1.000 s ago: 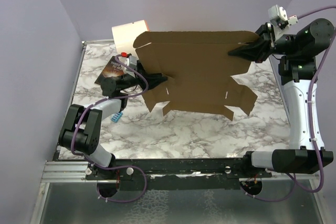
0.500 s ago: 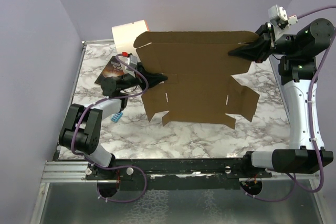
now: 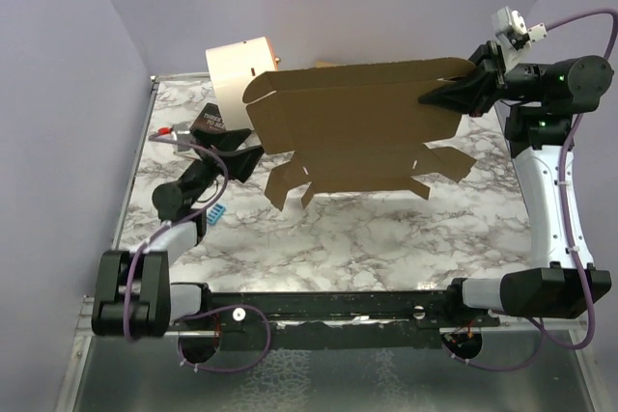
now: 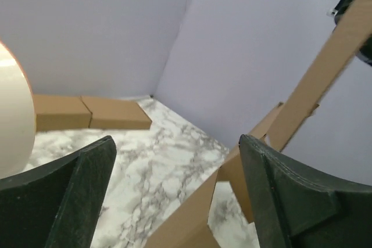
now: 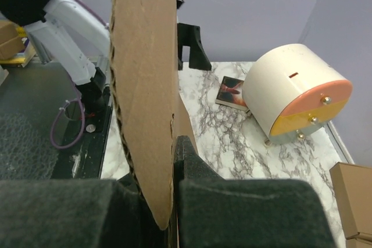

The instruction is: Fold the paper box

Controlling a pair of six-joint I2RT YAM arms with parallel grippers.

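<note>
The left tool [image 3: 243,153] is gaping empty just beside the large brown cardboard box [image 3: 357,123], which is hanging tilted above the marble table [image 3: 338,238], partly hiding the cream cylindrical drum [image 3: 232,69]; the right tool [image 3: 439,96] is clamping its upper right corner.

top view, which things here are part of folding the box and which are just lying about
For the job:
- paper box
- right gripper, shut on its far right corner
- left gripper, open by its left edge

Lying about:
- cream drum
- two small closed boxes
- dark booklet
- small blue item
</note>
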